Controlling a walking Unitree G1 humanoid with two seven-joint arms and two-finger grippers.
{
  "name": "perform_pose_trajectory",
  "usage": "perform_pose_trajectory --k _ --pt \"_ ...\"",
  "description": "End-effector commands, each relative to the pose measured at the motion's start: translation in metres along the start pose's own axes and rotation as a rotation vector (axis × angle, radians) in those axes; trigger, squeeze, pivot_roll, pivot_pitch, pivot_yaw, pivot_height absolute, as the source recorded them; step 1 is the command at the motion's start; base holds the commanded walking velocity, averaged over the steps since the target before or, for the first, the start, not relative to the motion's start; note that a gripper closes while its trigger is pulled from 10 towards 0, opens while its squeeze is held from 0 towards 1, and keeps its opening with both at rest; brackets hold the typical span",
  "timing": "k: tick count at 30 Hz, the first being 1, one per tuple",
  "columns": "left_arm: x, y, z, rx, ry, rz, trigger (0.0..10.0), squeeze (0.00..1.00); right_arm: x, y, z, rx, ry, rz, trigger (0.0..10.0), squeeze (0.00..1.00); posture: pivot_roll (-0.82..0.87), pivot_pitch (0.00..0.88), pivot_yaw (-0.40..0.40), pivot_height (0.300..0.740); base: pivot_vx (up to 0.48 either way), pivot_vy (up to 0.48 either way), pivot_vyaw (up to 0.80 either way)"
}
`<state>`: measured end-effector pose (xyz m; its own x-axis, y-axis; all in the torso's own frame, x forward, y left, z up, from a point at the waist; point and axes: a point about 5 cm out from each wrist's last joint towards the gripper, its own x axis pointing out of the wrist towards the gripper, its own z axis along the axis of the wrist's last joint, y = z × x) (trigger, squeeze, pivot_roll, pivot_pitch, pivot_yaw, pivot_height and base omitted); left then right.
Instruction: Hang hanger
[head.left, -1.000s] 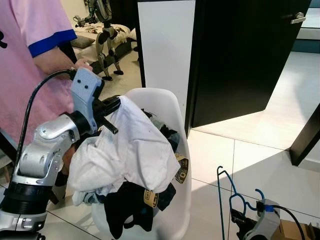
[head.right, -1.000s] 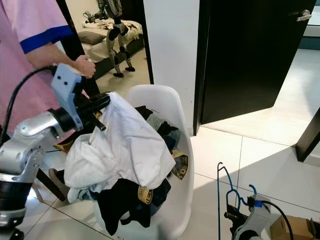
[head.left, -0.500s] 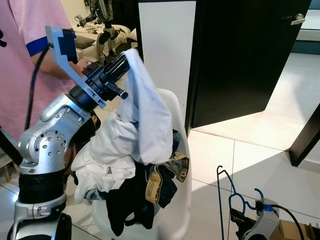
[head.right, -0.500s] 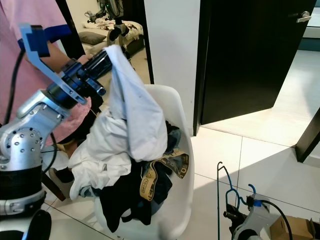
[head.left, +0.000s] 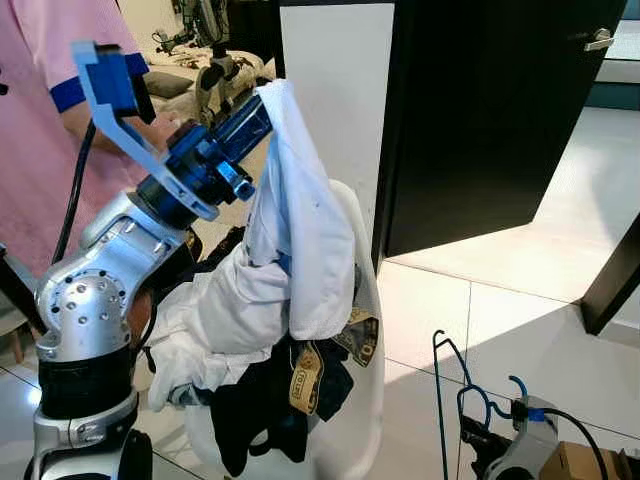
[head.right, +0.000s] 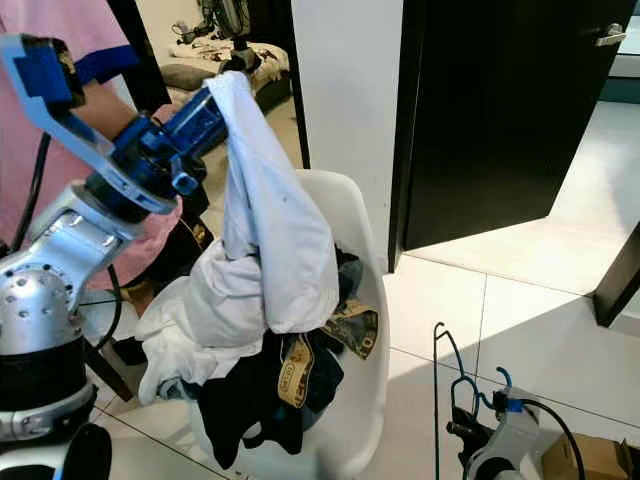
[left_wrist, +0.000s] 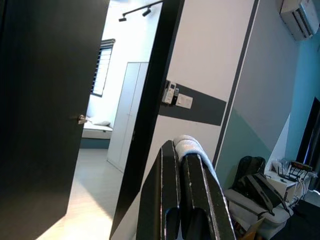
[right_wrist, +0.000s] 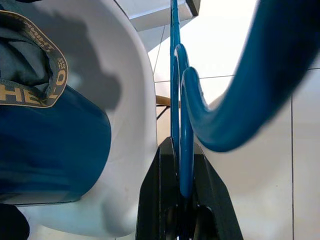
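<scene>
Hanger in right gripper (white garment in left gripper).

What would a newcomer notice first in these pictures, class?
First, the left claw, raised above the white chair, shut on a white shirt that hangs down over the heap of clothes on the seat. Next, the right claw, low beside the chair, shut on a blue hanger. A person in pink stands at the left.
</scene>
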<state>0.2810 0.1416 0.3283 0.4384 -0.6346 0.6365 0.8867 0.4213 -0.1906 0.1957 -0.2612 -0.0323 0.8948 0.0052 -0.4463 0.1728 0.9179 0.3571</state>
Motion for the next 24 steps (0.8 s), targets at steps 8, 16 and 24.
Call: perform_pose_trajectory --k 8,16,24 --pt "-0.012 0.013 -0.033 -0.039 0.120 0.170 0.0 0.00 0.000 0.000 0.002 0.004 -0.010 -0.004 10.0 0.00 -0.04 0.000 0.050 0.740 0.000 0.000 0.00" --pt "-0.025 0.026 -0.055 0.021 0.229 0.289 6.8 0.00 0.000 -0.001 0.003 0.002 -0.012 -0.004 10.0 0.00 -0.06 0.000 0.052 0.740 0.000 0.000 0.00" --pt "-0.028 0.028 -0.072 0.042 0.308 0.343 10.0 0.00 0.000 0.004 0.006 -0.003 -0.027 0.006 10.0 0.00 -0.06 0.000 0.053 0.740 0.000 0.000 0.00"
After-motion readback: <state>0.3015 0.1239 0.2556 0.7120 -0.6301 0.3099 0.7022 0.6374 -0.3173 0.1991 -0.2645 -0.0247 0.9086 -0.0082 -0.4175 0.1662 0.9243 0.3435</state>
